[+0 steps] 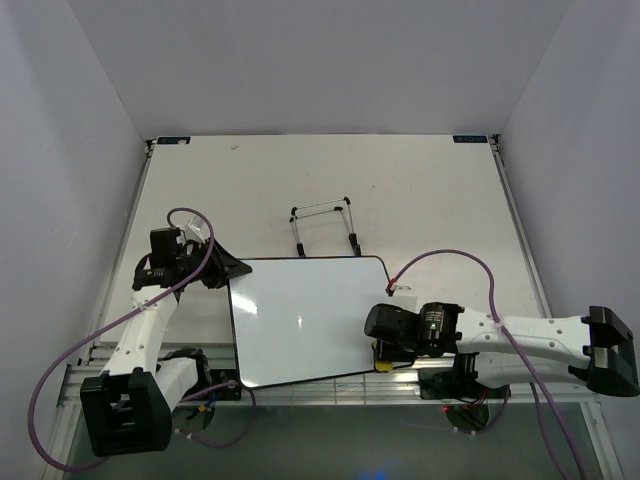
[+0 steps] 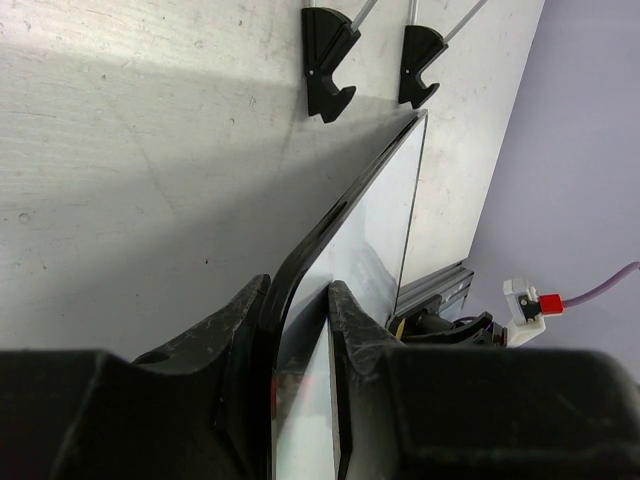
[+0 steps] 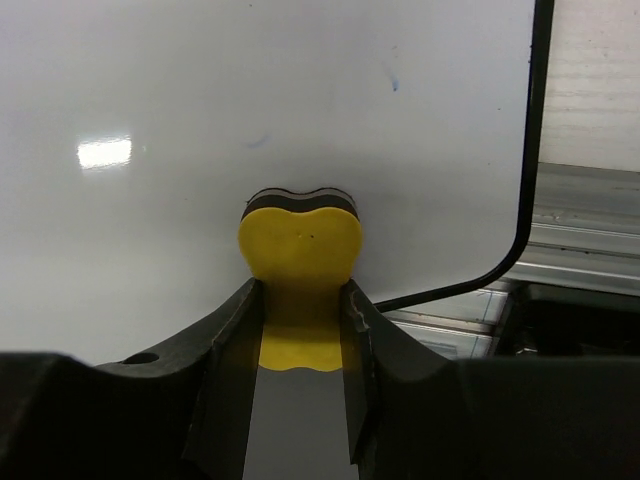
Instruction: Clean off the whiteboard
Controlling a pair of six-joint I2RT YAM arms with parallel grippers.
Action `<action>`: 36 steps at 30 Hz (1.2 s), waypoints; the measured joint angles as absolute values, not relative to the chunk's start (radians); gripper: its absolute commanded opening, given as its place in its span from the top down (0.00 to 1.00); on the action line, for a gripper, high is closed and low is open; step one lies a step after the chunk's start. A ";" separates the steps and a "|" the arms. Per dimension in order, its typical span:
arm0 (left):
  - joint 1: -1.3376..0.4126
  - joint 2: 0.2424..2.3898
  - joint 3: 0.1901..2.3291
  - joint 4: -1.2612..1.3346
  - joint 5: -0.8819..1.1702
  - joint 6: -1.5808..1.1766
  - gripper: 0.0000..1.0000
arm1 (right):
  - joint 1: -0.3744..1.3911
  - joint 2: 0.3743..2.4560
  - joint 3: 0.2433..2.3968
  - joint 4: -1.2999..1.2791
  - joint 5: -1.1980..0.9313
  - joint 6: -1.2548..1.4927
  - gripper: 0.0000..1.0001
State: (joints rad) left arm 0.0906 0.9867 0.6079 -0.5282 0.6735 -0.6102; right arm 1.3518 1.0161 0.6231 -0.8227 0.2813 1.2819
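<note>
The whiteboard point(image 1: 300, 320) is tilted near the table's front, its far edge raised, its white face bare of writing, black rim around it. My left gripper point(image 1: 222, 268) is shut on the board's far left corner; in the left wrist view the rim point(image 2: 300, 260) runs between my fingers. My right gripper point(image 1: 385, 345) is shut on the yellow eraser point(image 3: 300, 255), which presses on the board's near right area point(image 3: 300, 100). A sliver of the eraser point(image 1: 384, 366) shows under the gripper in the top view.
The thin silver wire easel stand point(image 1: 325, 228) lies just behind the board; its two black feet point(image 2: 330, 65) show in the left wrist view. An aluminium rail point(image 1: 330, 390) runs along the table's front edge. Purple cables loop beside both arms.
</note>
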 measured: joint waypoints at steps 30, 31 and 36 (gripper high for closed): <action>0.103 0.980 0.597 -0.471 0.694 -0.606 1.00 | 1.275 1.159 0.671 -0.914 0.236 0.981 0.74; 0.106 0.980 0.597 -0.467 0.693 -0.604 1.00 | 1.274 1.175 0.680 -0.908 0.231 0.961 0.74; 0.115 0.979 0.597 -0.448 0.685 -0.602 1.00 | 1.256 1.230 0.733 -0.855 0.221 0.879 0.74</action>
